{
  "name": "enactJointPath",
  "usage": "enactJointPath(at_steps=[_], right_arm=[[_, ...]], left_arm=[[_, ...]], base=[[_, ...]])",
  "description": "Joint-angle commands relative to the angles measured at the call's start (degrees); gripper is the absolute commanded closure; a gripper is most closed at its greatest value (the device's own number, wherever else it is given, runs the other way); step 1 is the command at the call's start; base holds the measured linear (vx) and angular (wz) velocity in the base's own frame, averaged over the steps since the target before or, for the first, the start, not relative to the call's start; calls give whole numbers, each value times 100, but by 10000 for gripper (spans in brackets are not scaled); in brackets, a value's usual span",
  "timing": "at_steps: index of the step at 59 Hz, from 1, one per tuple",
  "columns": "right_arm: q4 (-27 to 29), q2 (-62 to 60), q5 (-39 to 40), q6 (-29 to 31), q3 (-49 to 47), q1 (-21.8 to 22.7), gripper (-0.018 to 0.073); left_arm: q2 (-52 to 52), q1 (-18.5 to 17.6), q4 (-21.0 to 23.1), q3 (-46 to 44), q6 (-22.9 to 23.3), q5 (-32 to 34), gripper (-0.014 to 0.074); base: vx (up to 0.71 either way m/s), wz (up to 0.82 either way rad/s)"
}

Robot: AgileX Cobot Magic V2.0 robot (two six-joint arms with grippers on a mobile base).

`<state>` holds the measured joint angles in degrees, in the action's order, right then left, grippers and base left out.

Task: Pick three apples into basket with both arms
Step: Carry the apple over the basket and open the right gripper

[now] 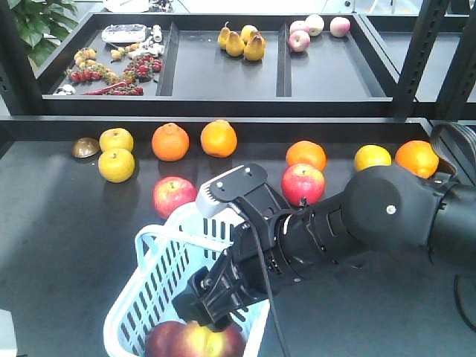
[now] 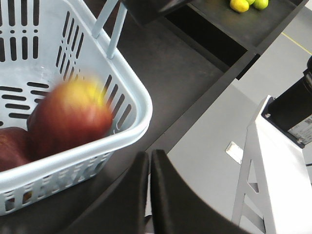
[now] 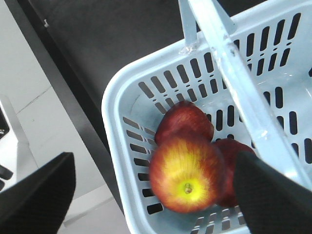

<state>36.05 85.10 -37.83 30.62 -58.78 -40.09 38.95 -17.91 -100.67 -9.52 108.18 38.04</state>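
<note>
The pale blue basket (image 1: 145, 294) stands at the table's front left. Three dark red apples lie together inside it: one blurred, with its yellow stem end up (image 3: 187, 180), one behind it (image 3: 185, 119) and one to its right (image 3: 234, 165). My right gripper (image 3: 153, 195) hangs open just above them, its fingers (image 3: 34, 195) spread wide and touching nothing. From the front, the right gripper (image 1: 212, 316) sits over the apples (image 1: 193, 341). My left gripper (image 2: 150, 161) is shut and empty beside the basket's rim (image 2: 141, 97), near the table's front edge.
Two pink-red apples (image 1: 175, 195) (image 1: 303, 184), several oranges (image 1: 170, 141) and yellow fruits (image 1: 117, 164) lie on the table behind the basket. Pears (image 1: 242, 43) and other produce fill the upper shelf. Past the table edge are floor and a white stand (image 2: 273, 161).
</note>
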Motion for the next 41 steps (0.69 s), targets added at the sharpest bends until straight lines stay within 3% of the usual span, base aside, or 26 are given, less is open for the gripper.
enactJointPath(at_steps=[1, 8, 13, 24, 31, 41], right_arm=[[109, -181, 321, 1, -155, 16, -53], [147, -207, 180, -20, -155, 16, 29], [147, -310, -23, -20, -155, 16, 151], [-278, -977, -383, -20, -155, 16, 562], [-908, -1563, -574, -406, -155, 22, 568], [-2296, -2308, -1052, -1490, -104, 22, 565]], left_arm=[[9, 2, -106, -138, 13, -4, 603], [9, 2, -106, -138, 13, -4, 603], [9, 2, -106, -138, 13, -4, 603], [9, 2, -106, -138, 13, -4, 603], [9, 2, -106, -138, 13, -4, 603], [9, 2, -106, -138, 13, -4, 603]], base=[[0, 0], [0, 0], [0, 0], [0, 0], [0, 0], [0, 0]])
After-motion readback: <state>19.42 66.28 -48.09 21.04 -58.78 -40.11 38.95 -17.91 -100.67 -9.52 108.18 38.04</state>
